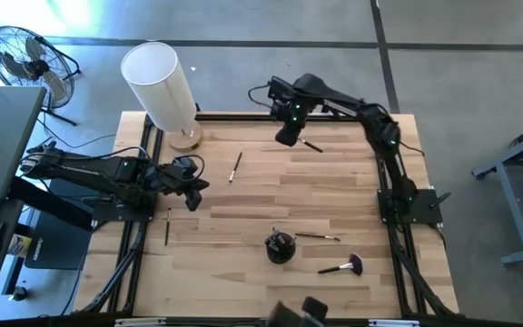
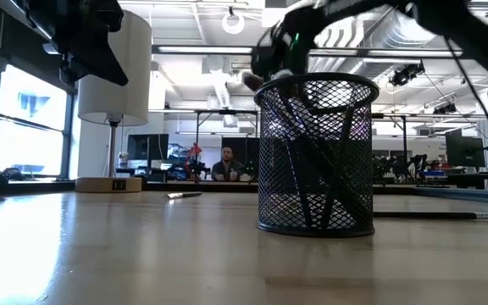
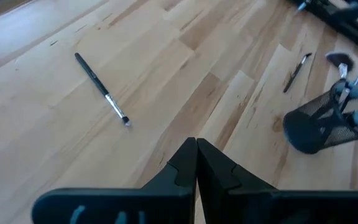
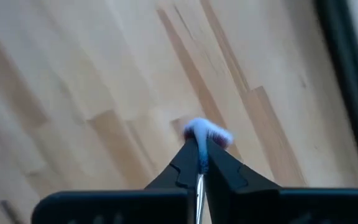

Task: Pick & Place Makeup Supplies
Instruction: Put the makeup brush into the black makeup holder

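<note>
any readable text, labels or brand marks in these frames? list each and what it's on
None can be read.
Makeup brush near the left gripper: the handle shows no legible print.
Lamp base in the low view: a small dark mark, too blurred to read.
Black mesh cup: no label.
Brush held in the right gripper: no marking visible.

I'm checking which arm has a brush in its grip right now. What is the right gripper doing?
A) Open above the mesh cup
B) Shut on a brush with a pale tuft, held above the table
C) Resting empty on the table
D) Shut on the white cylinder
B: in the right wrist view the right gripper is shut on a brush, its pale tuft poking past the fingertips with bare wooden table beyond.
</note>
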Controlling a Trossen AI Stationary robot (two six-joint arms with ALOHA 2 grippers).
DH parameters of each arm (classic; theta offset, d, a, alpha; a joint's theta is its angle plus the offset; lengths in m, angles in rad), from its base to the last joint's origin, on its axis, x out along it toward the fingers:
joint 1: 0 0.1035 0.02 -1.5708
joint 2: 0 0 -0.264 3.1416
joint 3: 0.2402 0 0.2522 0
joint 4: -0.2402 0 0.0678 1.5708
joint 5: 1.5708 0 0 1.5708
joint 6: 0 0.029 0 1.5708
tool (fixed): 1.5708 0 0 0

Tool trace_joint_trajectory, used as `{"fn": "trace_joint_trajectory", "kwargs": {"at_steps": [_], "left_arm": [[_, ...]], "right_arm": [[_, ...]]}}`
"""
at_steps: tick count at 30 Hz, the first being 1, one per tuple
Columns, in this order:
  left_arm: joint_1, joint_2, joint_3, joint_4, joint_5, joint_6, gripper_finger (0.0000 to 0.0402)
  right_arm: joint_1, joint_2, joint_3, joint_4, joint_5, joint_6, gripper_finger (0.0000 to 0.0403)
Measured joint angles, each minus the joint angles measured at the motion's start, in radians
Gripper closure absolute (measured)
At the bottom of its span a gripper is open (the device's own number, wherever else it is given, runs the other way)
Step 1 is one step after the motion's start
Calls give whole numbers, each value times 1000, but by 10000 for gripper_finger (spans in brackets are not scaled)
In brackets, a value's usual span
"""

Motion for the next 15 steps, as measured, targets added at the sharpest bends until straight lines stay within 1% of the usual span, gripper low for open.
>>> {"fn": "trace_joint_trajectory", "kwargs": {"at_steps": [5, 7, 10, 15], "left_arm": [[0, 0, 0, -39, 1, 14, 401], [0, 0, -1, -45, 2, 14, 401], [0, 0, -1, -45, 27, 15, 401], [0, 0, -1, -45, 55, 14, 401]], "right_arm": [[71, -154, -6, 44, 16, 92, 396], [110, -239, -65, 123, 41, 145, 399], [178, -390, -230, 256, 78, 264, 399], [340, -682, -604, 583, 184, 460, 397]]}}
